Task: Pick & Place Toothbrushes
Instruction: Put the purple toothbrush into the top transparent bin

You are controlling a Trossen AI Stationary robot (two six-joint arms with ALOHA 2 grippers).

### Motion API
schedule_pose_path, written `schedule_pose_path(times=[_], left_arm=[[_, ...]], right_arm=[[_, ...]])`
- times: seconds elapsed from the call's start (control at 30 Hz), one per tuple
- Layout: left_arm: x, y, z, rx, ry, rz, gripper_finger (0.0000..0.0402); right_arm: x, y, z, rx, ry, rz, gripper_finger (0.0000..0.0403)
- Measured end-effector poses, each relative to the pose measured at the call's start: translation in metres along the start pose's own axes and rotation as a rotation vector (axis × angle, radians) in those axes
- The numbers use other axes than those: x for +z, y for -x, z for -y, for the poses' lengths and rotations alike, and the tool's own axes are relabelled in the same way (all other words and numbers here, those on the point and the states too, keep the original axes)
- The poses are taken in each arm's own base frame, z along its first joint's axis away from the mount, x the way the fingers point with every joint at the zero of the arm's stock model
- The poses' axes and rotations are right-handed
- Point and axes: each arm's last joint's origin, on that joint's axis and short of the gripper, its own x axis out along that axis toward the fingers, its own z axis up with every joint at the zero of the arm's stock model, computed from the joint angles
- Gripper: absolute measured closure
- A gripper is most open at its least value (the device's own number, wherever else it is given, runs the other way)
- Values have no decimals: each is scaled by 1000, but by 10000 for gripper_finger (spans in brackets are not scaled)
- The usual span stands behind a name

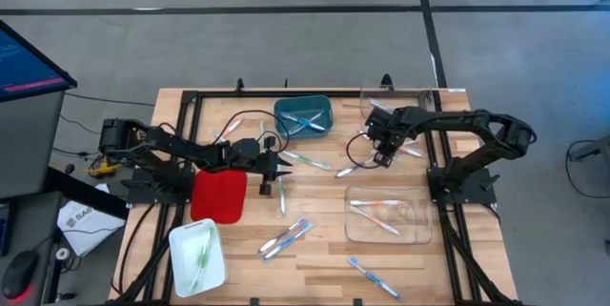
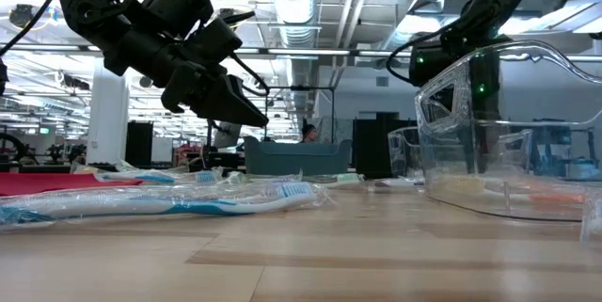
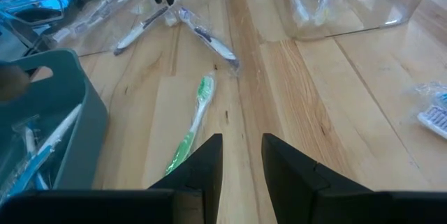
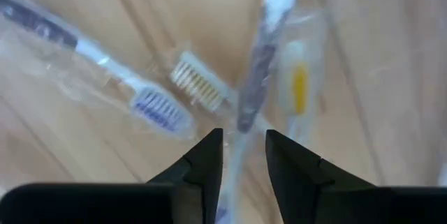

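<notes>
Many wrapped toothbrushes lie scattered flat on the wooden table [image 1: 315, 258]. My right gripper [image 1: 381, 157] [image 4: 244, 147] is open and points down over a small heap of them. Its fingers stand on either side of a grey-purple toothbrush [image 4: 257, 63], beside a purple-bristled one [image 4: 150, 105] and a yellow one [image 4: 299, 84]. My left gripper [image 1: 275, 176] [image 3: 242, 151] is open and hovers above the table [image 2: 246, 106], touching nothing. A green toothbrush [image 3: 190, 126] [image 1: 281, 194] lies just beside it. More toothbrushes lie in the teal bin [image 1: 303, 115], the white bin [image 1: 197, 254] and the clear tray [image 1: 389, 215]. My right gripper comes at the grey-purple toothbrush's wrapped handle [image 4: 241, 123] from above, with the handle running between the fingers. Whether the fingers touch the handle or its wrapper, I cannot tell. The toothbrush lies on the table.
A red tray [image 1: 217, 194] sits below the left arm. A tall clear container [image 1: 400, 96] [image 2: 489, 123] stands at the far edge near the right arm. Black cables [image 1: 253, 139] trail by the left gripper. Bare wood shows near the table's near edge [image 1: 315, 277].
</notes>
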Motion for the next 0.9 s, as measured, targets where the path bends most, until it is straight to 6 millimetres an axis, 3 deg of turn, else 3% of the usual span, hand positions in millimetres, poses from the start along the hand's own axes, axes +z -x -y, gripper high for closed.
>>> schedule_pose_path(times=[0.37,0.53,0.7,0.9], left_arm=[[0,0,0,0,0,2,308],[1,0,0,1,0,5,308],[1,0,0,1,0,5,308],[1,0,0,1,0,6,308]], right_arm=[[-13,-16,-4,7,-21,-20,228],[-14,-16,-7,7,-25,-23,219],[-16,-16,-7,8,-26,-39,261],[-16,-16,-7,8,-30,-45,360]])
